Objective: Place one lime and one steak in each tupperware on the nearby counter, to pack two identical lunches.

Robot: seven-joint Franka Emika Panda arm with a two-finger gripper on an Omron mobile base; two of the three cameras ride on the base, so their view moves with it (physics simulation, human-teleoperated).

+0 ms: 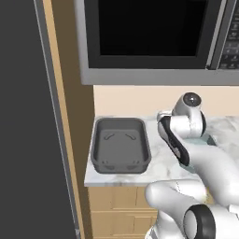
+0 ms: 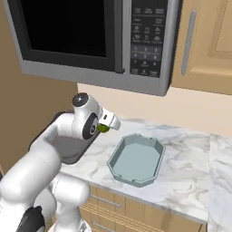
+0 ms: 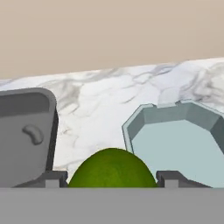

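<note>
Centrally, a green lime (image 3: 112, 168) sits clamped between the two finger tips of the gripper (image 2: 107, 125), carried above the marbled counter (image 3: 105, 100). Ahead lie two trays, both holding nothing: the grey tray (image 1: 120, 145) to one side, the blue tray (image 2: 137, 159) to the other, well apart. Neither steak is visible. The lime hangs between the trays, nearer the blue one's rim. Good practice, judging from this pose: centre the fruit over one tray floor, lower close to it, then release, since a round lime will roll.
</note>
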